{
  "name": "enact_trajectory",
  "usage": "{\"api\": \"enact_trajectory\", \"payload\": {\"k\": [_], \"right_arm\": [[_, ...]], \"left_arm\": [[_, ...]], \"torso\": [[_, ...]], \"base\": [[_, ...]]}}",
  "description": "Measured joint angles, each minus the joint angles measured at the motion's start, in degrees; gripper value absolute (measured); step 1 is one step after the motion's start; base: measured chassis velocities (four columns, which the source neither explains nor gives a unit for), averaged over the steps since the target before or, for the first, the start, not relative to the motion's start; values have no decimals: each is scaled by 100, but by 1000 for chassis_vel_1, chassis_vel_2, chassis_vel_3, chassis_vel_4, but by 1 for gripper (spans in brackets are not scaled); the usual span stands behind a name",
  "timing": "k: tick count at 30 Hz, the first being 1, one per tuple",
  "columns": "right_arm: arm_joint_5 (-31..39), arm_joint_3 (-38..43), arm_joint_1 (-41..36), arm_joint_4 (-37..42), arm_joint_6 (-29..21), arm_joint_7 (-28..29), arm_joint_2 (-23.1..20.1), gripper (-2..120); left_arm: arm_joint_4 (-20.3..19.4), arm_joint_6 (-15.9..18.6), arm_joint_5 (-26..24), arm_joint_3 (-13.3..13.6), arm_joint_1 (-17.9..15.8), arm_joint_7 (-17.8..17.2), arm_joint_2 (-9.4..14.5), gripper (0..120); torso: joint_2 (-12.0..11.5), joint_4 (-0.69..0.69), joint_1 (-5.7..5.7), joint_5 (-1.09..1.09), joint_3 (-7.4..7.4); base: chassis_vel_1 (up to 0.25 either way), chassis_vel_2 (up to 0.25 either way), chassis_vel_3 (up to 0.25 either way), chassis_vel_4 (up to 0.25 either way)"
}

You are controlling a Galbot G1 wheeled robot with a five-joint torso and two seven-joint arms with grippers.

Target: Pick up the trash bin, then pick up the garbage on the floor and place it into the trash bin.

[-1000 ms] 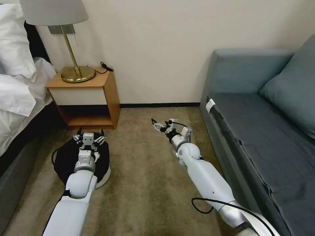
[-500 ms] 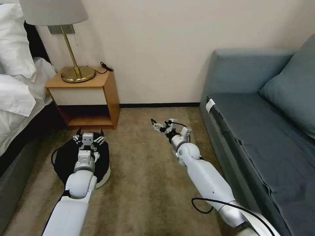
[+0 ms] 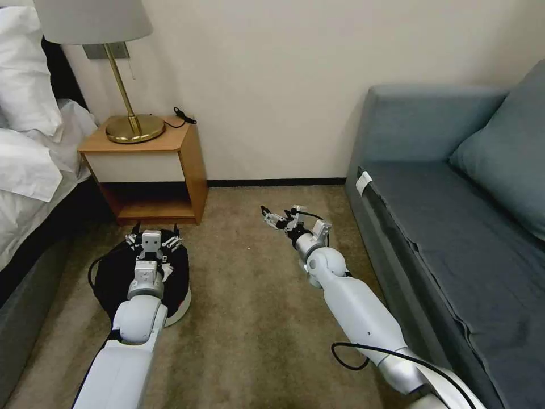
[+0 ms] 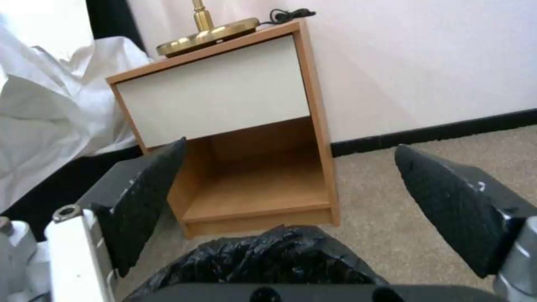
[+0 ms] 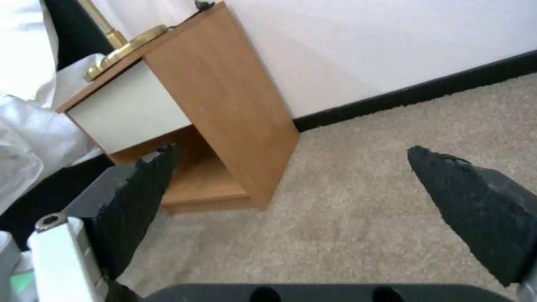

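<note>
The trash bin (image 3: pixel 110 278), lined with a crinkly black bag over a white base, stands on the carpet in front of the nightstand. My left gripper (image 3: pixel 154 234) hovers open just above the bin's far rim. In the left wrist view its two black fingers (image 4: pixel 142 201) spread wide over the bag (image 4: pixel 280 260), touching nothing. My right gripper (image 3: pixel 271 216) hangs open over bare carpet in the middle of the floor, and its fingers (image 5: pixel 475 201) hold nothing. The garbage is out of view.
A wooden nightstand (image 3: pixel 153 165) with a brass lamp (image 3: pixel 128 113) stands against the wall behind the bin. A bed (image 3: pixel 28 170) runs along the left. A blue-grey sofa (image 3: pixel 454 227) lines the right. Open carpet (image 3: pixel 250 318) lies between them.
</note>
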Motion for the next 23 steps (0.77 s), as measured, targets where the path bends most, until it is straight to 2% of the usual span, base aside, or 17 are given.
{"api": "enact_trajectory", "payload": {"k": [23], "right_arm": [[-1,-4,4,1,1,2,-1,100]], "left_arm": [[0,1,-1,-2,1,-1,0,100]], "torso": [[0,0,0,0,0]], "base": [[0,0,0,0]]}}
